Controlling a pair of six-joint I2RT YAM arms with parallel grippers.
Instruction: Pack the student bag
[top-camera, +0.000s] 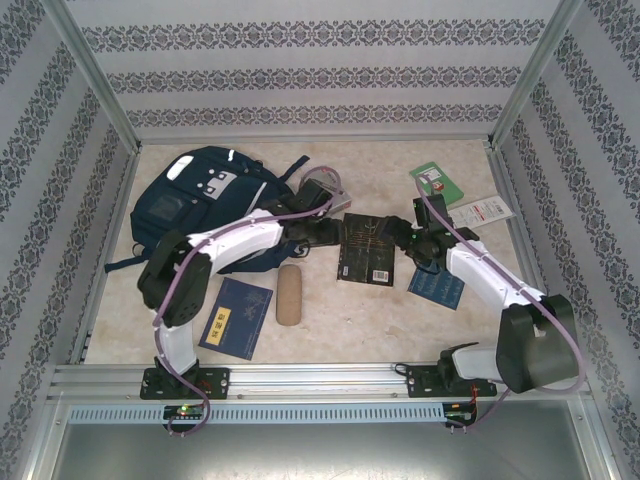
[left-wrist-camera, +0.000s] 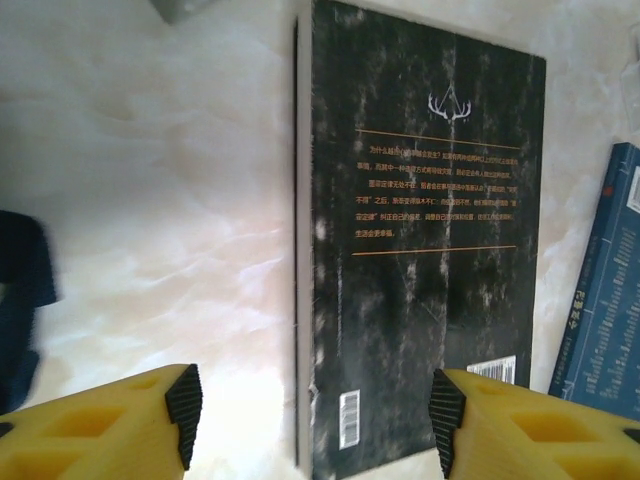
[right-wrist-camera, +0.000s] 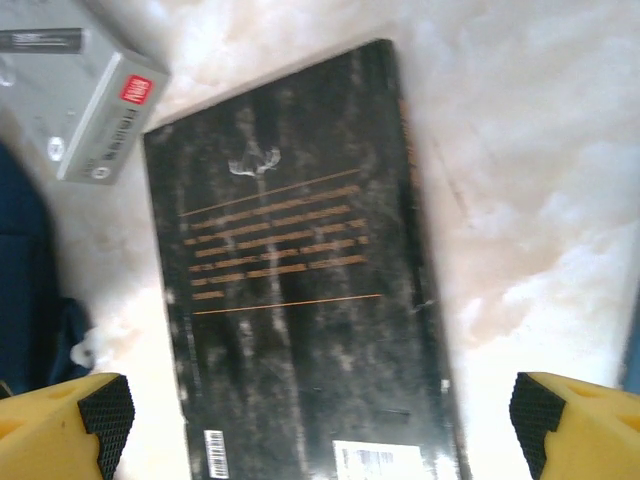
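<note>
A pale, marbled stone-look surface (top-camera: 330, 340) sits inside a walled bay with patterned paper. The student bag (top-camera: 195, 210), one large navy fabric backpack with grey-white patches and dark straps, lies flat at the far left of the surface, and the left arm's forearm crosses its near right edge. Four flat rectangular books are in view. A glossy black book (top-camera: 367, 250) with orange lines and a barcode lies in the middle. A blue book (top-camera: 235, 317) lies near left and a second blue book (top-camera: 440, 288) lies under the right arm. A green book (top-camera: 430, 180) lies far right. One tan rounded pencil case (top-camera: 289, 295) lies beside the near-left blue book. One grey box (right-wrist-camera: 100, 120) with a red label rests just beyond the black book, and one white packet (top-camera: 482, 211) sits beside the green one. The left tool (left-wrist-camera: 315, 405), yellow with ribbed black pads (left-wrist-camera: 183, 400), hangs spread over the black book's spine edge, pinching nothing. The right tool (right-wrist-camera: 320, 420) is spread wide above the same book.
</note>
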